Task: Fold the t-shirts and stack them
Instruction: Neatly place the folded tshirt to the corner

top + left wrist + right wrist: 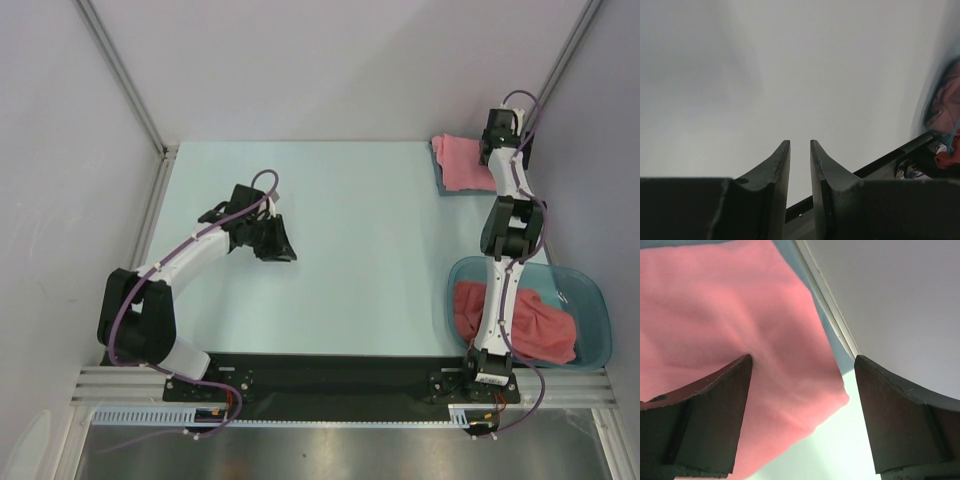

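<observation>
My right hand first: dark fingers spread wide, nothing between them, hanging just over the folded salmon-pink soft t-shirt. That shirt lies on the grey-blue rectangular cloth at the far right corner of the pale counter, close to the wall rail. One fingertip looks to be touching or just beside the fabric, and there is a pucker right at it; I can't tell if it presses in. My left hand has its fingers at a narrow gap and holds nothing, parked over bare counter left of centre. The rest of the t-shirts sit crumpled in the teal translucent plastic tub at near right, under my right forearm. My read is one shirt placed, more to fold. The main risk is that thin fabric catches on that fingertip when I lift off and drags the fold open or off the cloth. The shirt's near corner already sits at the cloth's edge, so a small tug could leave it hanging over. Another risk is my right arm brushing the tub rim on the way back. The tub pile is bunched, so one grab may pull up two shirts.
</observation>
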{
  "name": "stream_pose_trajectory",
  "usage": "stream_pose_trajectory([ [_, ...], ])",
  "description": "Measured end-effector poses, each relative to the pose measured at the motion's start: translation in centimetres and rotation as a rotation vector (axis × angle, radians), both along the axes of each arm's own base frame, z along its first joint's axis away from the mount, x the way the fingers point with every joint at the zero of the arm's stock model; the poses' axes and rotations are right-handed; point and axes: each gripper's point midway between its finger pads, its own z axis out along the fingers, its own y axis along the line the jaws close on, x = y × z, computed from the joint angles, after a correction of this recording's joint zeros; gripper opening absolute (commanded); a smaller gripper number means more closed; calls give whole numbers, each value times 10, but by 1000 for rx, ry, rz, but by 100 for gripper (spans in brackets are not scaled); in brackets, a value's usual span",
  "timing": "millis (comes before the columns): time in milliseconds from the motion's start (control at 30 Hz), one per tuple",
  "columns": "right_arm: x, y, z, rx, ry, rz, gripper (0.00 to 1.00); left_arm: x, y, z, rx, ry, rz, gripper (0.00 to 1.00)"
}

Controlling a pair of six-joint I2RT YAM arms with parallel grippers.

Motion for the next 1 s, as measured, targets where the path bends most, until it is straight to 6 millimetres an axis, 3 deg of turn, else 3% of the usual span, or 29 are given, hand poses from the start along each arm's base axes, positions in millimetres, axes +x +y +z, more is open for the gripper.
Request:
stream_pose_trajectory([
  [167, -8, 9, 21, 68, -45, -23, 86, 5, -6, 5, -15, -36, -10, 28],
  [333, -13, 38, 55, 222, -162, 33, 79, 10, -12, 15, -41, -94, -15, 28],
  [467, 9, 75, 86, 398, -328, 153, 77, 12, -15, 22, -62, -134, -24, 29],
  [567, 26, 103, 96, 508, -402, 248, 67, 11, -16, 23, -72, -141, -33, 29],
  [633, 36, 123, 96, 575, -428, 312, 62, 8, -16, 22, -78, -136, -38, 29],
  [700, 44, 141, 90, 618, -437, 364, 68, 6, -16, 22, -79, -133, -40, 29],
  [800, 56, 163, 70, 636, -410, 424, 80, 6, -16, 24, -83, -138, -41, 29],
  [1000, 73, 195, 18, 578, -313, 497, 83, 3, -15, 27, -85, -149, -40, 29],
])
